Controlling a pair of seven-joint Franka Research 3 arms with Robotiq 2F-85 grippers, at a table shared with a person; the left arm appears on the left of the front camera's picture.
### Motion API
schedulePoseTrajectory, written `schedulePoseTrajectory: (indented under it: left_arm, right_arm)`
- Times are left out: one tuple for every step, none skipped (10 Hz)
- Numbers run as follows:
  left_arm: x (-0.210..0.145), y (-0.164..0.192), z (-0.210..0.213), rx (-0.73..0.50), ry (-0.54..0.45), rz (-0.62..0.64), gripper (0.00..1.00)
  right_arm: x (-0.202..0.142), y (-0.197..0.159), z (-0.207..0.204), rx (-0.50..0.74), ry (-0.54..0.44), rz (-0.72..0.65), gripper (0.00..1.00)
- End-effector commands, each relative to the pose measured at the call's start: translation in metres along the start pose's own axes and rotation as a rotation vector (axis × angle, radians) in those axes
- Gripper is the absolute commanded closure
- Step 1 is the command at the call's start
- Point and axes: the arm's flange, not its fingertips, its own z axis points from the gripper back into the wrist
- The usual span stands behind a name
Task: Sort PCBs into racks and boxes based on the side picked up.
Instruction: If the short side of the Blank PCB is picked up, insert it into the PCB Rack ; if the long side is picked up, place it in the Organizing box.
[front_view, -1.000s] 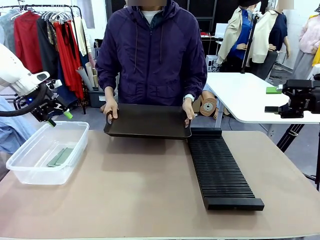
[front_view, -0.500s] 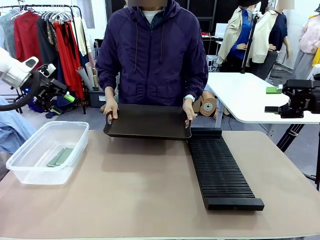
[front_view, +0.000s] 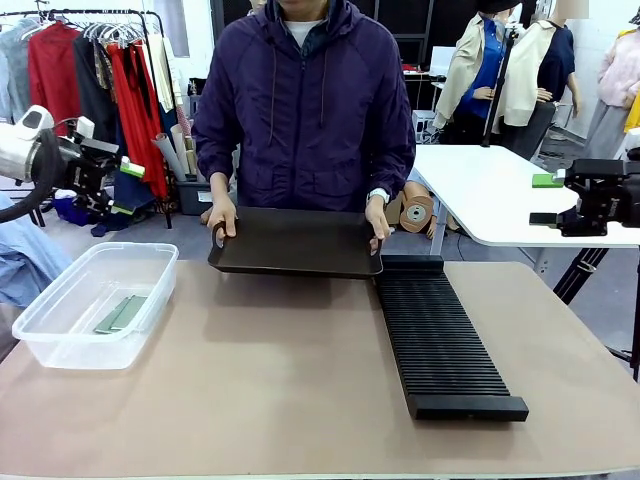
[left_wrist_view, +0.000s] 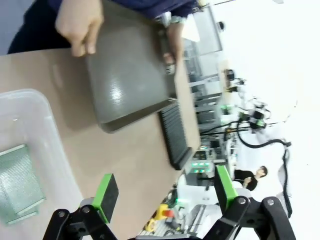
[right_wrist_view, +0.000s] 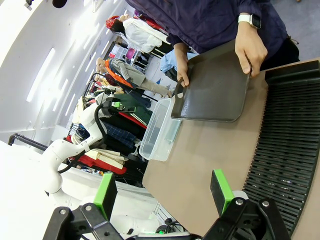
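Left gripper (left_wrist_view: 162, 192) gapes empty; below it, dotted green PCBs (left_wrist_view: 19, 181) lie flat in the clear plastic tub (front_view: 92, 305). Right gripper (right_wrist_view: 162, 190) open off to the right of the ribbed black rack (right_wrist_view: 292, 165).

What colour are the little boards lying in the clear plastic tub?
Green; the boards in the tub have a finely dotted face, seen best in the left wrist view.

Bright, even; wrist views (perhaps) blurred.
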Motion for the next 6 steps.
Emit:
schedulePoseTrajectory:
  left_arm:
    - [-0.0120, -0.0021, 0.0067, -0.126, -0.014, -0.013, 0.00]
    - [-0.0114, 0.0001, 0.0096, -0.170, -0.012, -0.004, 0.00]
    - [-0.0102, 0.0011, 0.0104, -0.192, -0.006, -0.006, 0.00]
    - [-0.0049, -0.0060, 0.0060, -0.118, -0.010, 0.007, 0.00]
    - [-0.0049, -0.0060, 0.0060, -0.118, -0.010, 0.007, 0.00]
    - [-0.0049, -0.0060, 0.0060, -0.118, -0.010, 0.007, 0.00]
  right_arm:
    - [0.0012, 0.0023, -0.0008, 0.003, -0.012, 0.006, 0.00]
    - [0.0012, 0.0023, -0.0008, 0.003, -0.012, 0.006, 0.00]
    - [0.0012, 0.0023, -0.0008, 0.003, -0.012, 0.006, 0.00]
    - [0.0012, 0.0023, -0.0008, 0.003, -0.012, 0.006, 0.00]
    - [0.0012, 0.0023, -0.0008, 0.003, -0.012, 0.006, 0.00]
    - [0.0012, 0.0023, -0.0008, 0.003, -0.012, 0.006, 0.00]
